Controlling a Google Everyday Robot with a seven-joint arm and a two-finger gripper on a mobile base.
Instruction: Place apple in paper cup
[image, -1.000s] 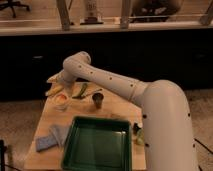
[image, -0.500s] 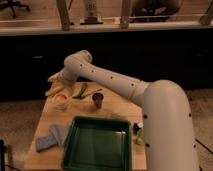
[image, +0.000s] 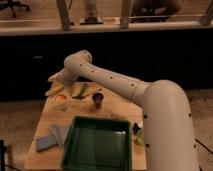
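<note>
Gripper: (image: 54, 77) at the far left corner of the wooden table (image: 115, 107), raised above the surface, arm reaching in from the robot's white body.
Gripper state: jaws spread wide, released; nothing visible between them, touching nothing.
Apple: (image: 60, 98) small orange round, nearer the camera than the gripper and just below it; it appears to sit inside the cup's rim.
Paper cup: (image: 62, 106) short, white, upright, mouth up, so it can take fruit dropped from above.
Why so: judging by the open, empty jaws hanging clear above the cup, the apple looks delivered and the task near done.
Banana: (image: 55, 90) long and yellow, lying flat between the gripper and the cup.
Green vegetable: (image: 80, 91) beside the banana, toward the arm's side of the gripper.
Brown cup: (image: 97, 101) small and dark, further along that side, apart from the white cup.
Green tray: (image: 70, 150) well away from the gripper, at the near edge.
</note>
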